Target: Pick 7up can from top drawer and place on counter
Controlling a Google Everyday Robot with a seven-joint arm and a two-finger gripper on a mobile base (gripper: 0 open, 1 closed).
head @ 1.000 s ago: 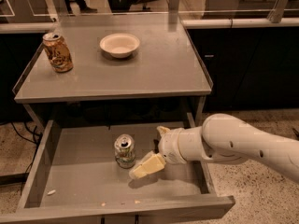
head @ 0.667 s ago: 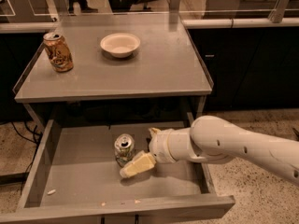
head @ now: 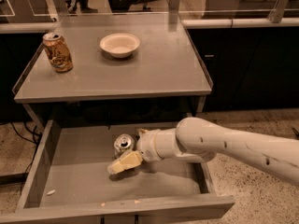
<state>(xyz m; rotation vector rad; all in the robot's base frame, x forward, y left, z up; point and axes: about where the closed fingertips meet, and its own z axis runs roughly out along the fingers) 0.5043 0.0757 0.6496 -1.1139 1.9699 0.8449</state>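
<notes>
Small silvery-green 7up can (head: 123, 143) stands upright in the wide grey top drawer (head: 70, 181), below the grey worktop's (head: 154, 69) front edge. White gripper (head: 126, 149): fingers (head: 122, 162) spread, empty, apparently flanking the can. They should close squarely on its body before lifting.

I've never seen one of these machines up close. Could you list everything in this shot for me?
counter: one, grey, above the open drawer
orange-gold can: one, upright on the counter's left side
bowl: one, white, on the counter, right of that can
top drawer: one, grey, pulled open
7up can: one, silvery, upright on the drawer floor
crumbs: a few, pale, near the drawer's front
arm: one, white, reaching in from the right
gripper: one, cream, inside the drawer at the 7up can
</notes>
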